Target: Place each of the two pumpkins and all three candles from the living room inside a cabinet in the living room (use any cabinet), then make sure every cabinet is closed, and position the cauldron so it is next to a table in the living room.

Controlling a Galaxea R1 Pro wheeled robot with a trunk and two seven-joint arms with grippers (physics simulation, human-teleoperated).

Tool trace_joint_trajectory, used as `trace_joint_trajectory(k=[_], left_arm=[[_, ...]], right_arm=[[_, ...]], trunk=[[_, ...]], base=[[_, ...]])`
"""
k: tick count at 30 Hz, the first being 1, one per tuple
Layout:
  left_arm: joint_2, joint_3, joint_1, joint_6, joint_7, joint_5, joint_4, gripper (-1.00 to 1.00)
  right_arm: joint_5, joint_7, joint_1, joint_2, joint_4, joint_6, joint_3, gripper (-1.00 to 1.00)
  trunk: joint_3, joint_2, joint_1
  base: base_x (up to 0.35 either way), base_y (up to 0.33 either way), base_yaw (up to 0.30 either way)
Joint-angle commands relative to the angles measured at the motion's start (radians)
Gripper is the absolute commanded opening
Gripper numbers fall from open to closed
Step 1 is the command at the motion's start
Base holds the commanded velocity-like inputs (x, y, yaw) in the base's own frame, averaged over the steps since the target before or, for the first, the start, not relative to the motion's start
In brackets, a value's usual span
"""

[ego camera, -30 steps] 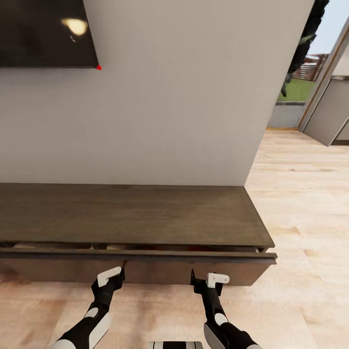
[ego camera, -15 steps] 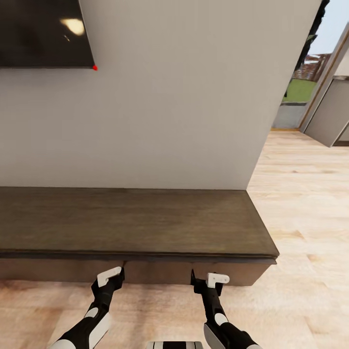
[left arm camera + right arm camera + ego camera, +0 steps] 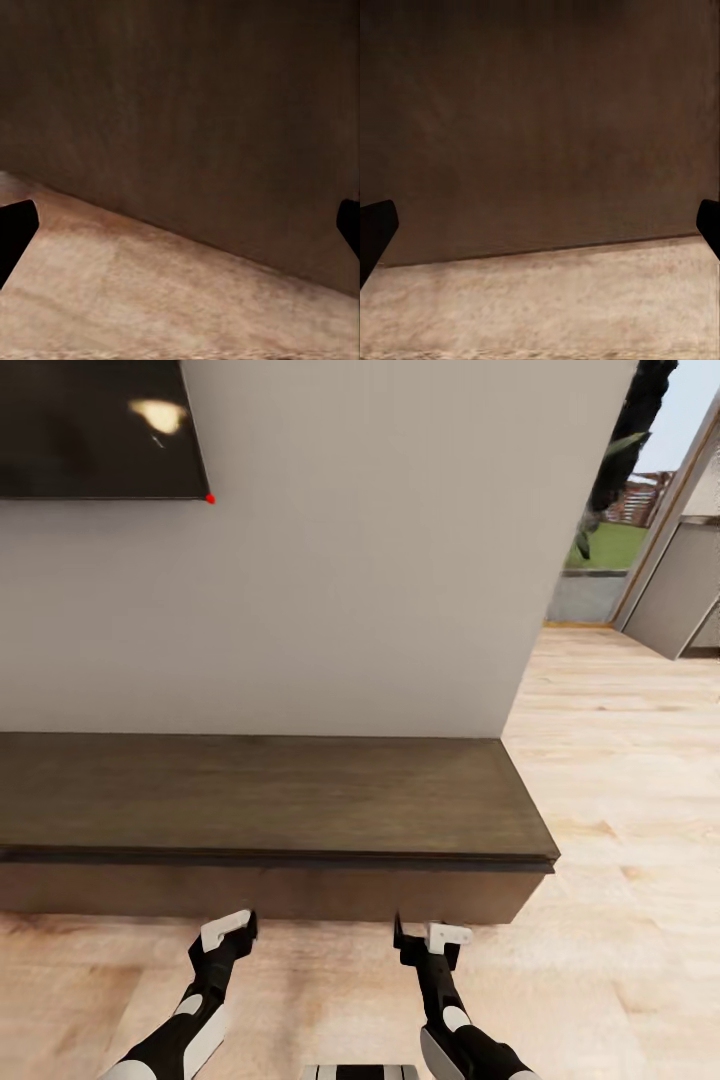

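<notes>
Cabinet (image 3: pixel 270 800) sits along the far wall, dark brown, long and low. Its front face reads flush under the top slab in the head view, no drawer sticking out, so it looks closed. Top surface is bare wood grain.

Left gripper (image 3: pixel 228 934) hangs low over the floor (image 3: pixel 620 840), just in front of the cabinet's front panel, left of centre. A visible strip of floor separates it from the panel, so no contact. In the left wrist view the two dark fingertips (image 3: pixel 15 229) sit at opposite edges of the frame with cabinet front (image 3: pixel 195 112) and floor (image 3: pixel 150 300) between them: jaws spread wide, nothing held.

Right gripper (image 3: pixel 432 938) is at matching height, right of centre, also just short of the cabinet front. Right wrist view gives the same picture: fingertips (image 3: pixel 375 225) far apart at the frame edges, the brown panel (image 3: pixel 540 120) above the floor line (image 3: pixel 547 300). Jaws released, empty.

Black wall TV (image 3: pixel 95 425) is mounted up on the wall (image 3: pixel 370 560) at far left, with a light reflection on the screen and a red dot at its lower right corner. Light wood floor runs to the right past the cabinet end toward a doorway (image 3: pixel 620 510), with greenery and sky outside.
</notes>
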Motion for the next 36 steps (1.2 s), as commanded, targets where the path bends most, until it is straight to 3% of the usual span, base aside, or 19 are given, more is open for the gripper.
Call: trace_joint_trajectory(k=[1, 9, 15, 17, 20, 21, 22, 26, 29, 33, 36], left_arm=[[0.001, -0.009, 0.0, -0.003, 0.008, 0.003, 0.0, 1.0], [0.004, -0.014, 0.0, 0.006, 0.001, -0.003, -0.012, 1.0], [0.059, -0.019, 0.015, 0.027, -0.006, 0.008, -0.103, 1.0], [0.084, -0.017, 0.046, 0.05, -0.006, 0.01, -0.158, 1.0], [0.127, -0.013, 0.12, 0.158, -0.007, 0.014, -0.308, 1.0], [0.142, -0.012, 0.153, 0.219, -0.007, 0.018, -0.38, 1.0], [0.165, -0.009, 0.21, 0.321, -0.006, 0.024, -0.511, 1.0], [0.219, 0.018, 0.321, 0.498, -0.001, 0.029, -0.779, 1.0], [0.233, 0.048, 0.366, 0.559, 0.001, 0.041, -0.849, 1.0], [0.236, 0.059, 0.382, 0.585, 0.001, 0.054, -0.862, 1.0], [0.236, 0.065, 0.385, 0.656, 0.002, 0.064, -0.863, 1.0]], right_arm=[[-0.006, -0.008, -0.001, 0.0, 0.001, -0.003, 0.008, 1.0], [-0.008, -0.009, -0.001, 0.0, -0.001, 0.021, 0.01, 1.0], [-0.004, -0.009, -0.001, 0.0, -0.012, 0.096, 0.011, 1.0], [-0.004, -0.009, -0.001, 0.0, -0.012, 0.107, 0.011, 1.0], [-0.005, -0.009, -0.001, 0.0, -0.012, 0.127, 0.01, 1.0], [-0.005, -0.009, -0.001, 0.0, -0.013, 0.138, 0.009, 1.0], [-0.005, -0.009, -0.001, 0.0, -0.013, 0.156, 0.009, 1.0], [-0.005, -0.009, -0.001, 0.002, -0.014, 0.18, 0.01, 1.0], [-0.007, -0.009, -0.001, 0.004, -0.013, 0.192, 0.01, 1.0], [-0.01, -0.009, -0.001, 0.005, -0.013, 0.248, 0.009, 1.0], [-0.012, -0.01, -0.001, 0.0, -0.013, 0.269, 0.009, 1.0]], trunk=[[-0.001, 0.0, -0.001], [-0.001, 0.0, -0.001], [-0.001, 0.0, -0.001], [-0.001, 0.0, -0.001], [-0.001, 0.0, -0.001], [-0.001, 0.0, -0.001], [-0.001, 0.0, -0.001], [-0.001, 0.0, -0.001], [-0.001, 0.0, -0.001], [0.015, 0.001, -0.003], [0.026, 0.001, -0.004]], base=[[-0.328, 0.0, 0.0], [-0.327, 0.0, 0.0], [-0.082, 0.0, 0.0], [-0.013, 0.0, 0.0], [-0.004, 0.0, 0.0], [-0.002, 0.0, 0.0], [0.0, 0.0, 0.0], [0.0, 0.0, 0.0], [0.0, 0.0, 0.0], [0.0, 0.0, 0.0], [0.0, 0.0, 0.0]])
